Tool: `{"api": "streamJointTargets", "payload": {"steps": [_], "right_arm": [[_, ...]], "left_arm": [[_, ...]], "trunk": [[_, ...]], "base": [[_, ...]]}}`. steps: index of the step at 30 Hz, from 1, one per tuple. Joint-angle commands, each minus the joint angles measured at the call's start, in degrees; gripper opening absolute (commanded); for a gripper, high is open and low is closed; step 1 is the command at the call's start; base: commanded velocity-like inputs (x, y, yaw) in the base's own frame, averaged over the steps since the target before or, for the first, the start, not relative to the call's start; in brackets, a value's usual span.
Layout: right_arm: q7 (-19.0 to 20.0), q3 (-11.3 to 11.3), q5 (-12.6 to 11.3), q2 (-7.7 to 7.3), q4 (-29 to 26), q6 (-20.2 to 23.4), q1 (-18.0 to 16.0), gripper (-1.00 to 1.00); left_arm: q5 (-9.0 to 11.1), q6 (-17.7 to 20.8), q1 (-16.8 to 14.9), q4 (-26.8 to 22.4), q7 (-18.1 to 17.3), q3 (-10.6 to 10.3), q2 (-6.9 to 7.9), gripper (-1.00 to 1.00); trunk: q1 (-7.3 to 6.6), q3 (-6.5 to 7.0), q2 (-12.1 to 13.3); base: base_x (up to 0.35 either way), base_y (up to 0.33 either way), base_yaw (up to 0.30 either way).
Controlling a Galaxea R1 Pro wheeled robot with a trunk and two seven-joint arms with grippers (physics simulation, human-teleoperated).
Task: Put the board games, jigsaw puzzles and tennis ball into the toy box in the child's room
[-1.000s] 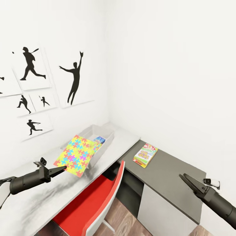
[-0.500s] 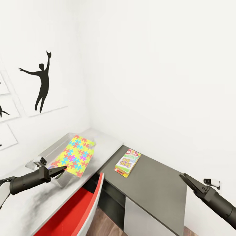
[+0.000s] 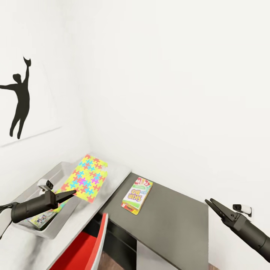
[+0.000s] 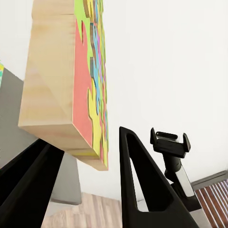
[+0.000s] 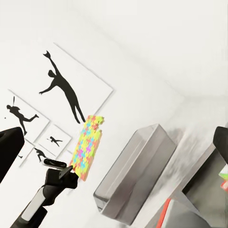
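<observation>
1. Where the left tool [image 3: 69, 194] reaches out, it pinches the lower edge of the puzzle [image 3: 85, 178], held tilted above the toy box [image 3: 56, 173].
2. That puzzle hides much of the box; something colourful lies inside, too cut off to name.
3. On the dark table [image 3: 176, 210] a card game box [image 3: 137, 195] lies flat, well apart from the right tool [image 3: 211, 205].
4. The right tool's fingers are spread.
5. A red chair [image 3: 84, 249] is cropped at the frame edge.

light table [image 3: 80, 221]: grey toy box [image 3: 56, 176] | dark desk [image 3: 176, 213]: Skip-Bo board game [image 3: 137, 195] lying flat
</observation>
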Motion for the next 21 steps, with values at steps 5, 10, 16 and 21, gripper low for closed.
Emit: {"api": "streamJointTargets", "payload": {"steps": [5,10,16,21], "right_arm": [[0.04,-0.02,-0.17,0.09,0.0,0.26,-0.05,1.0],[0.04,-0.02,-0.17,0.08,-0.01,0.25,-0.05,1.0],[0.04,-0.02,-0.17,0.3,-0.01,0.23,-0.05,1.0],[0.05,-0.01,-0.03,0.39,-0.07,0.17,-0.05,1.0]], "left_arm": [[0.01,0.23,-0.05,0.0,-0.13,0.02,0.01,-1.0],[0.01,0.23,-0.05,0.01,-0.18,0.02,0.01,-1.0],[0.01,0.23,-0.05,0.01,-0.15,0.02,0.01,-1.0],[-0.01,0.23,-0.04,0.01,-0.1,0.02,0.01,-1.0]], "trunk": [[0.04,-0.08,-0.09],[0.04,-0.05,-0.09],[0.04,-0.04,-0.09],[0.04,-0.04,-0.09]], "base": [[0.206,0.016,-0.021],[0.078,0.014,-0.003],[0.121,0.073,0.0],[0.144,0.027,0.0]]}}
